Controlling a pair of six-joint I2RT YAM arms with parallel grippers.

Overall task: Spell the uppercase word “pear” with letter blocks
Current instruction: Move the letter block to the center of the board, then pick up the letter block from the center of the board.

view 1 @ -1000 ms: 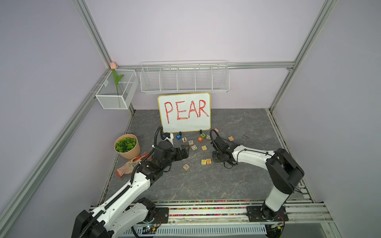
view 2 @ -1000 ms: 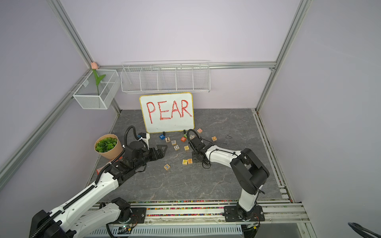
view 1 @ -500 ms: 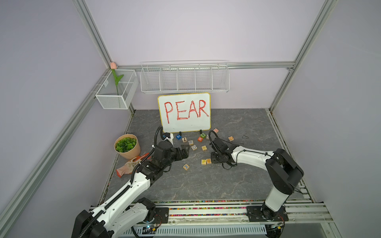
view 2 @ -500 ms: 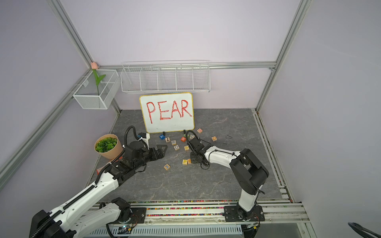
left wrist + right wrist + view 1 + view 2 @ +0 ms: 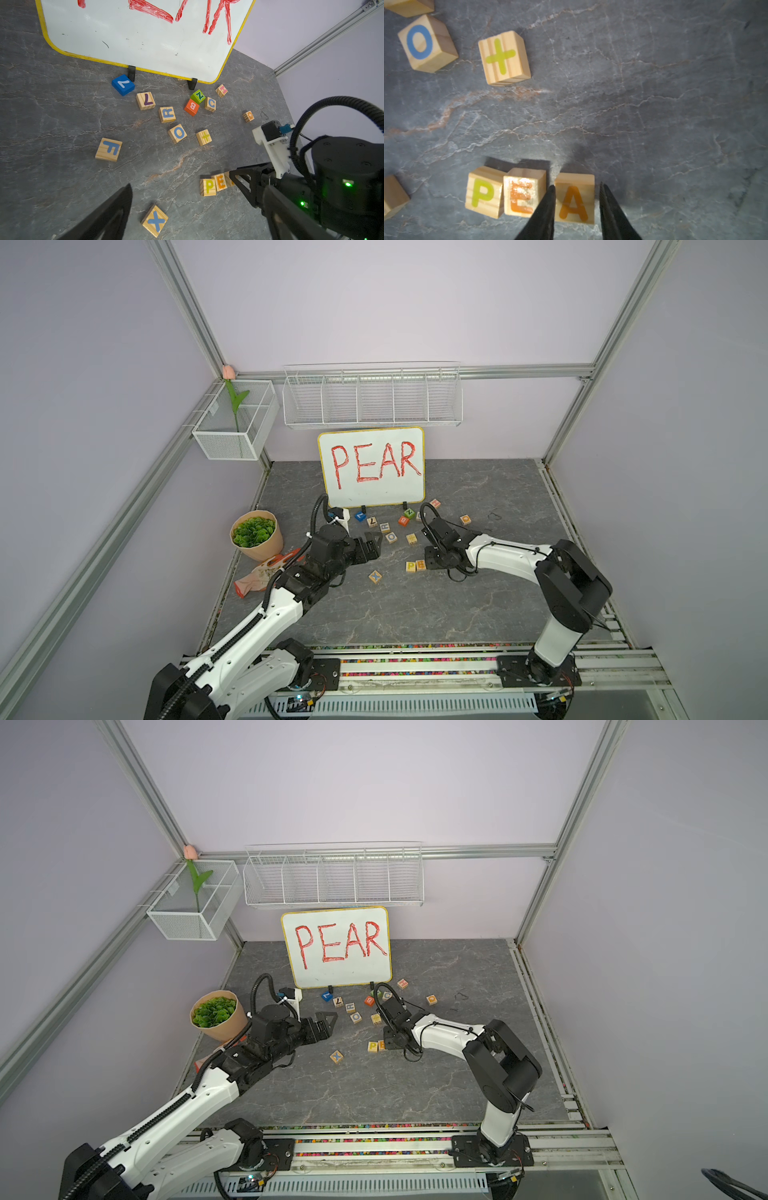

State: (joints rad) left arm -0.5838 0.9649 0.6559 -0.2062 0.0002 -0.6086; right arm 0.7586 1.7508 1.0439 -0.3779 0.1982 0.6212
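Black tapered fingers of the right pincer [image 5: 576,184] straddle the pale-wood cube with the orange A [image 5: 574,200], parted a little. One fingertip sits in the narrow slot between that cube and the pale-wood cube with the orange E [image 5: 523,195]. The opposite one stands just clear of the A's far side.

To finish this release cleanly, I would widen only slightly, so the inner finger does not shove the E, then rise straight up.

The wooden cube with the yellow-green P [image 5: 484,192] touches the E, so the row reads P, E, A near the middle of the grey marbled worktop [image 5: 654,104]. The wooden cube with the blue R [image 5: 167,114] lies toward the back edge, near the yellow-rimmed whiteboard [image 5: 145,41] lettered PEAR in red. Loose cubes [image 5: 177,133] show O, +, X, F, 7, B, N and C.

The left pincer [image 5: 371,547] hovers spread and empty.
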